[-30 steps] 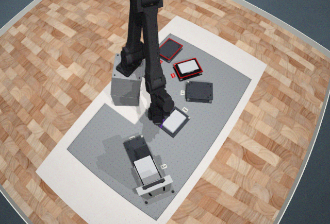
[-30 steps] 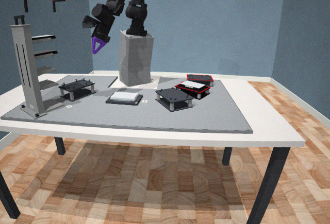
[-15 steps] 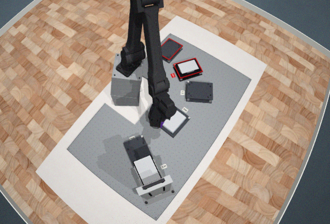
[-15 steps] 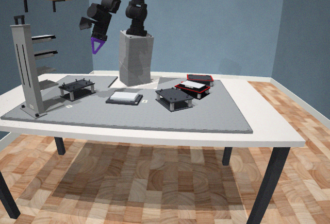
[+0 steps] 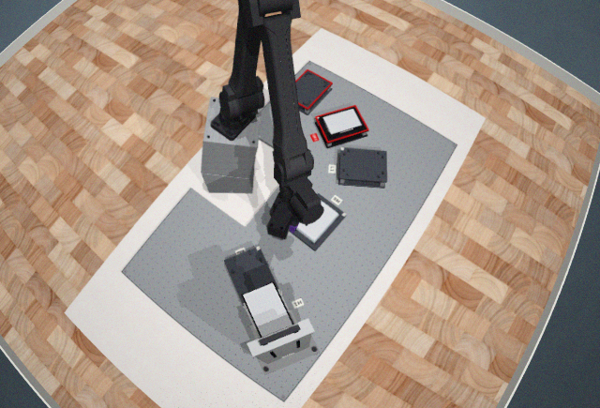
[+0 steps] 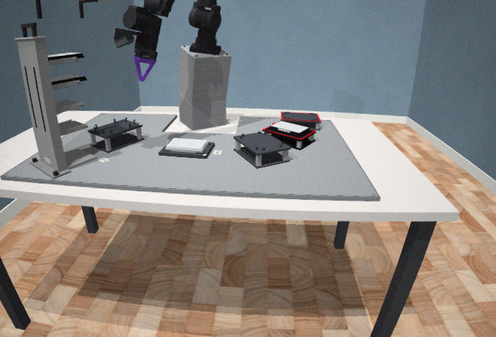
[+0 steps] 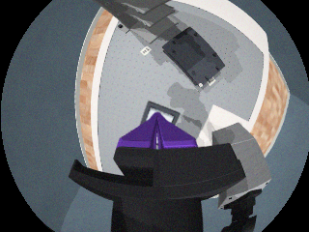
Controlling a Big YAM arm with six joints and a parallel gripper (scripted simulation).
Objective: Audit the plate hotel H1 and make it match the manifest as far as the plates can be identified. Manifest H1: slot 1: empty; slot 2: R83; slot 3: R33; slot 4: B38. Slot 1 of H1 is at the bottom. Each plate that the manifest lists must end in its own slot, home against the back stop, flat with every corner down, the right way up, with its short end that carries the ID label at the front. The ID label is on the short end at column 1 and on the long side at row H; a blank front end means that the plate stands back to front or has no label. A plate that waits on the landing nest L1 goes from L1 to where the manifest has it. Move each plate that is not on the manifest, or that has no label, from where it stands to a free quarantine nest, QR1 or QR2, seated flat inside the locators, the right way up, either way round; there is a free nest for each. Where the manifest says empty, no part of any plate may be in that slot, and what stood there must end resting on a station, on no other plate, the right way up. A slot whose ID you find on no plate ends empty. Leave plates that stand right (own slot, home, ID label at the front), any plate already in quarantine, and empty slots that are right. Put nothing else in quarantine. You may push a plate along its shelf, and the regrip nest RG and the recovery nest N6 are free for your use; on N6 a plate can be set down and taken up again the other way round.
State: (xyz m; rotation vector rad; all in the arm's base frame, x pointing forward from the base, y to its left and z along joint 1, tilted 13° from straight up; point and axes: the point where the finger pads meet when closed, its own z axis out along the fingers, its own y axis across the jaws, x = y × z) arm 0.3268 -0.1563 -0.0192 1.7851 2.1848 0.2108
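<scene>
The plate hotel H1 (image 5: 283, 346) (image 6: 36, 97) stands at the mat's near-left end. Its two upper shelves each hold a plate: the top one (image 5: 265, 308) (image 6: 63, 57) and the one below it (image 6: 67, 80). The two lower shelves (image 6: 70, 105) look bare. A white plate (image 5: 321, 225) (image 6: 187, 144) lies on a low dark nest in the middle of the mat. My gripper (image 5: 292, 230) (image 6: 143, 73) (image 7: 156, 137) has purple fingers. It is shut on nothing and hangs high above the mat, between the hotel and that plate.
A raised dark nest (image 5: 246, 262) (image 6: 115, 129) (image 7: 193, 58) stands before the hotel, another (image 5: 362, 166) (image 6: 261, 147) further right. Two red-edged nests stand at the far end: one (image 5: 343, 123) (image 6: 289, 128) holds a white plate, the other (image 5: 312, 88) (image 6: 300, 116) is bare. The arm's grey pedestal (image 5: 227, 163) (image 6: 204, 89) stands behind.
</scene>
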